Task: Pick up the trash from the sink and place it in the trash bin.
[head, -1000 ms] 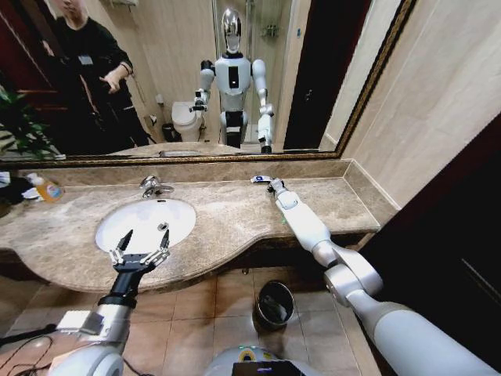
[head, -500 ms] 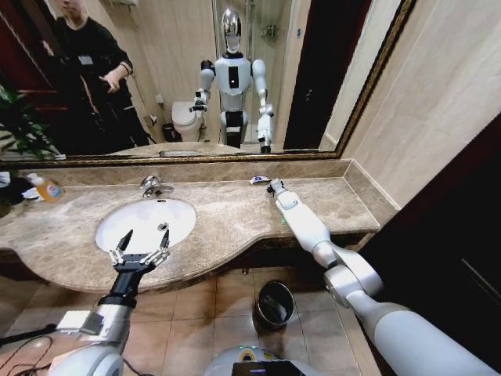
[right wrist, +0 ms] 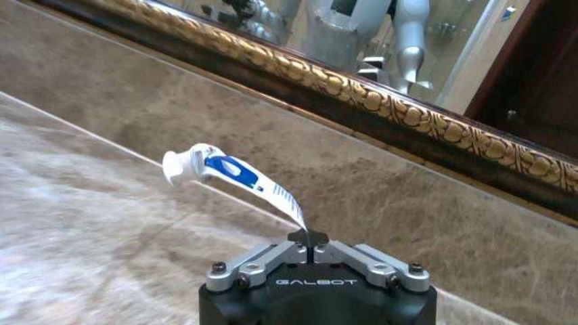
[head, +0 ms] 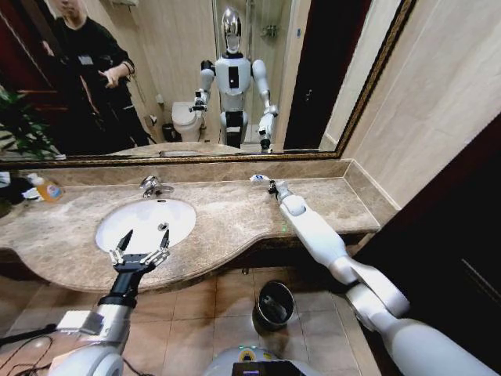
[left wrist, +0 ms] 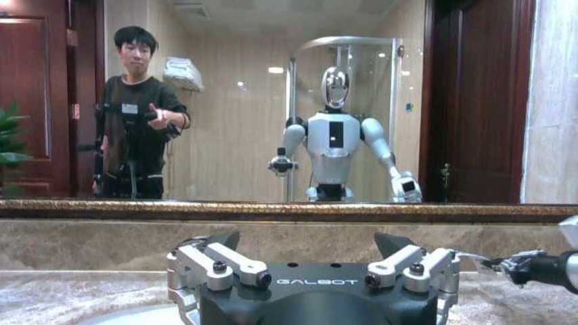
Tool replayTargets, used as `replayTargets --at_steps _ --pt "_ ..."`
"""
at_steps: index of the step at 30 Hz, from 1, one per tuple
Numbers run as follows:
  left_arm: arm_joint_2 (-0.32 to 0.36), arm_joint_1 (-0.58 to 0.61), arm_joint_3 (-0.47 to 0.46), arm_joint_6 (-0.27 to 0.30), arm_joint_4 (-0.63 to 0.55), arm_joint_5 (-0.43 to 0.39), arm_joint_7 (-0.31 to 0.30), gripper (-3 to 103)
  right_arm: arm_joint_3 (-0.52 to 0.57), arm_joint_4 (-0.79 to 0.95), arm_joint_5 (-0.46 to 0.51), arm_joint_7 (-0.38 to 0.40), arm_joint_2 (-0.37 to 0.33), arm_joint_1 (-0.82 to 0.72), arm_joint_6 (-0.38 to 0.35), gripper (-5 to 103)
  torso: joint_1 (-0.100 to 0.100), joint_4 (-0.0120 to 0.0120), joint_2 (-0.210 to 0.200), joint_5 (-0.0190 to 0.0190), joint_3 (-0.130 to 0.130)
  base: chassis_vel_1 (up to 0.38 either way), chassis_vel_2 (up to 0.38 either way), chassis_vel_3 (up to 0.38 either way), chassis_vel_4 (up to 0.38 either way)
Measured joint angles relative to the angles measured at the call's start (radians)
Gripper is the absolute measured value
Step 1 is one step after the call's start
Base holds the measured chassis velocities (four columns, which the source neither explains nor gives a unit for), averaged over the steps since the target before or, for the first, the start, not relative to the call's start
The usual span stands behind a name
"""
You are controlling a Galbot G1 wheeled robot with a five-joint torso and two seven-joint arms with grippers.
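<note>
The right gripper point(right wrist: 310, 248) has its fingers pressed together on the flat crimped end of a white-and-blue tube point(right wrist: 237, 176), so the tube sticks out beyond the fingertips with its white cap farthest from the gripper. In the head view this right gripper point(head: 272, 186) is reached out over the back edge of the marble countertop point(head: 235, 215), close to the wall strip under the mirror point(head: 156, 70), and the tube point(head: 258, 179) shows as a small white bit just beyond it (whether it is clear of the stone or brushing it cannot be told from here).

The left gripper point(head: 141, 249) hangs above the front rim of the sink point(head: 133, 222), its fingers spread wide with nothing between them. The left wrist view shows the same spread fingers point(left wrist: 221, 264) on either side of the black body.

The white basin sits toward the left end of the countertop, with the chrome faucet point(head: 152, 186) at its back edge. An orange-labelled bottle point(head: 45, 188) stands near the countertop's far left back corner.

The trash bin point(head: 275, 304), black with a shiny rim, stands on the tiled floor point(head: 196, 313) below the countertop's front edge, between the two arms and well apart from the held tube.
</note>
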Motion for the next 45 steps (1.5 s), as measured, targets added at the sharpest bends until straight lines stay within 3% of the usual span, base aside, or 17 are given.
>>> replayTargets --at_steps 7,15,28,33,45 --pt "0.000 0.000 0.000 0.000 0.000 0.000 0.000 100 0.015 0.194 0.068 0.050 -0.066 -0.117 -0.040 0 0.000 0.0002 0.000 0.0000 0.000 0.000 0.000 0.000 0.000" --pt "0.000 0.000 0.000 0.000 0.000 0.000 0.000 100 0.089 0.311 0.097 0.061 -0.115 -0.221 -0.017 0 0.000 0.0002 0.000 0.0000 0.000 0.000 0.000 0.000 0.000" --pt "0.000 0.000 0.000 0.000 0.000 0.000 0.000 100 0.299 0.552 0.196 0.024 -0.186 -0.537 0.112 0 0.000 0.0001 0.000 0.0001 0.000 0.000 0.000 0.000 0.000" --pt "0.000 0.000 0.000 0.000 0.000 0.000 0.000 100 0.366 0.616 0.213 -0.033 -0.208 -0.646 0.217 0 0.000 0.0002 0.000 0.0002 0.000 0.000 0.000 0.000 0.000" --pt "0.000 0.000 0.000 0.000 0.000 0.000 0.000 100 0.474 0.792 0.228 -0.033 -0.204 -0.804 0.224 0 0.000 0.0002 0.000 -0.0001 0.000 0.000 0.000 0.000 0.000"
